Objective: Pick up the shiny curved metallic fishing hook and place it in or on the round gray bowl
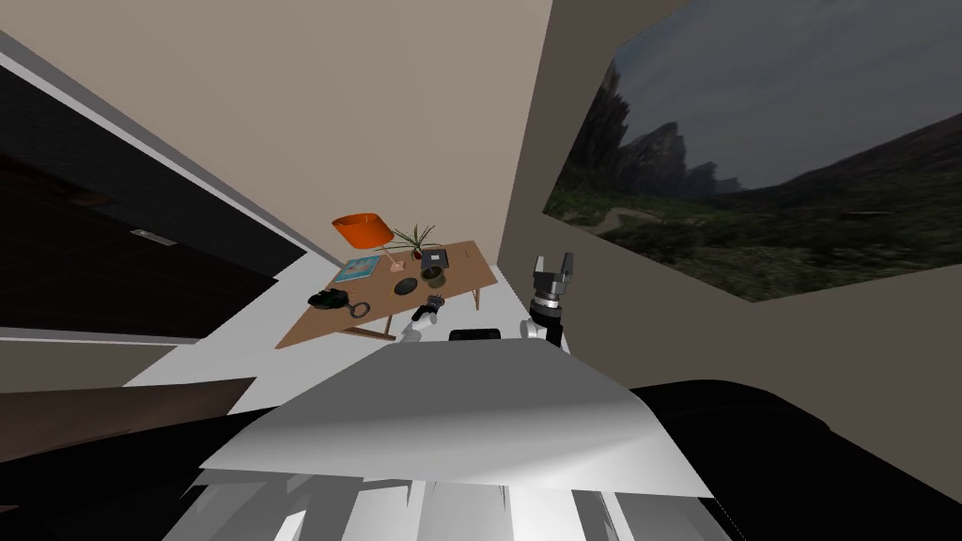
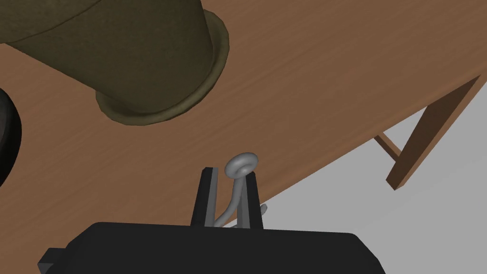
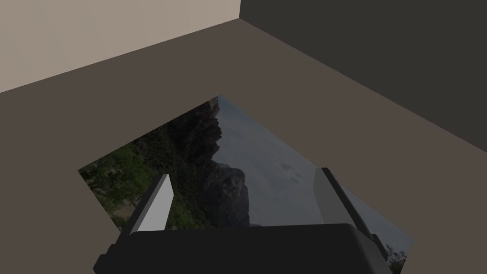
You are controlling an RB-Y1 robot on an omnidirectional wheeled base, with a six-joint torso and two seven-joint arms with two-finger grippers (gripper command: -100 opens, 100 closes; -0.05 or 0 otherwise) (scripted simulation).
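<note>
A grey curved hook [image 2: 241, 164] stands between the two fingers of my left gripper [image 2: 229, 180], which is shut on its shank, over the brown table [image 2: 309, 90] near its front edge. Whether the hook still touches the wood I cannot tell. In the head view the left gripper [image 1: 433, 302] hovers at the table's near side. The round dark grey bowl [image 1: 405, 286] lies just beyond it to the left, and its dark rim [image 2: 6, 138] shows beside the gripper. My right gripper [image 1: 553, 264] is raised by the wall, open and holding nothing [image 3: 242, 200].
An olive-green pot [image 2: 142, 62] stands close ahead of the left gripper, with a plant [image 1: 413, 237] behind it. On the table [image 1: 376, 310] are also an orange lamp [image 1: 363, 231], a blue book [image 1: 358, 269], a black object [image 1: 328, 299] and a ring [image 1: 359, 308]. A table leg [image 2: 428, 138] drops below the edge.
</note>
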